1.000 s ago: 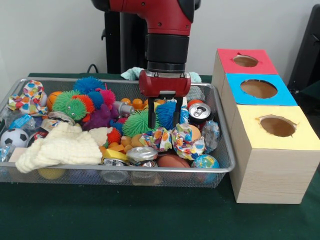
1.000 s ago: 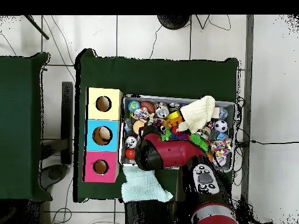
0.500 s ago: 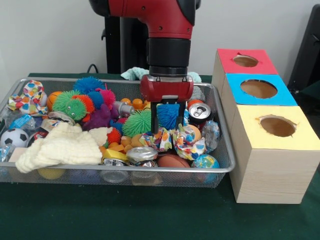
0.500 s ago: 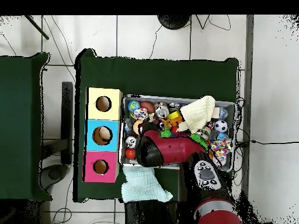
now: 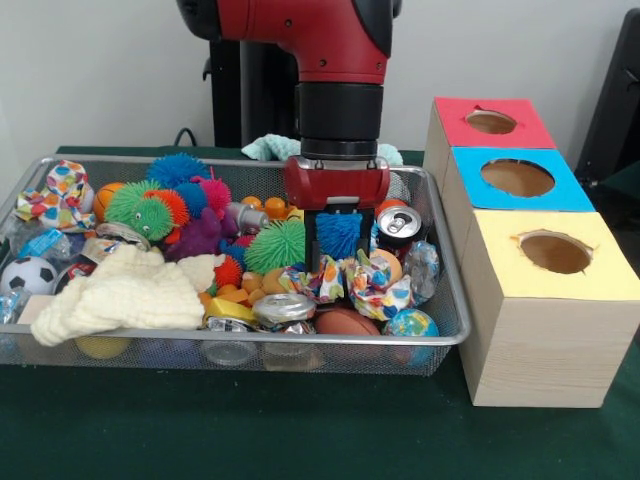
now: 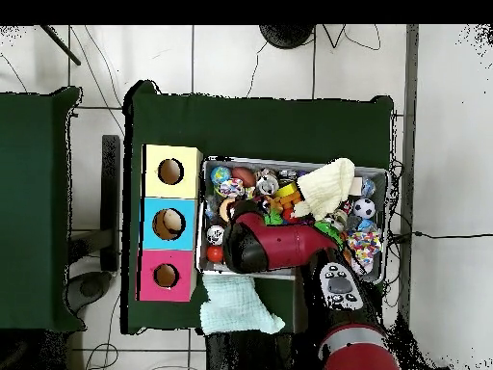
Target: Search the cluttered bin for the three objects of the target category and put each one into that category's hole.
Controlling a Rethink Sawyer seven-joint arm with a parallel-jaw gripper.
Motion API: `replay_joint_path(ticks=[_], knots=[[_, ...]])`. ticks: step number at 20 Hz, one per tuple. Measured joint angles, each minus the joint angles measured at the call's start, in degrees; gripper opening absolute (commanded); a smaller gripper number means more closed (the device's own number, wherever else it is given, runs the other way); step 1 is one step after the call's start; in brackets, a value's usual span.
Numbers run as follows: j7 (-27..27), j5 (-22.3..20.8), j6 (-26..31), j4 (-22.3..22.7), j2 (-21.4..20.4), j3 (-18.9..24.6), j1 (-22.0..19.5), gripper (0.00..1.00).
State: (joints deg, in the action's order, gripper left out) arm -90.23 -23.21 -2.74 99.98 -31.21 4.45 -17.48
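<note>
Gripper (image 5: 338, 240): prongs clamped on blue spiky ball (image 5: 339, 232), hanging just above the clutter. Bin (image 5: 452, 330): wire mesh, left of the wooden boxes. Risk: soft spikes compress and slip; ball drops among soda can (image 5: 399, 224) and patterned cloth (image 5: 378, 283).

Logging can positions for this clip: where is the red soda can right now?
Front view: the red soda can lies in the bin's right part, just right of the gripper and the blue spiky ball.
</note>
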Motion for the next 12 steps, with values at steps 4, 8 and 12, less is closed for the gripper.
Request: replay_joint_path(ticks=[4, 8, 12], knots=[[0.00, 0.00, 0.00, -0.01, 0.01, -0.03, 0.82, 1.00], [0.00, 0.00, 0.01, 0.00, 0.01, -0.05, 1.34, 1.00], [0.00, 0.00, 0.00, 0.00, 0.02, -0.09, 1.40, 1.00]])
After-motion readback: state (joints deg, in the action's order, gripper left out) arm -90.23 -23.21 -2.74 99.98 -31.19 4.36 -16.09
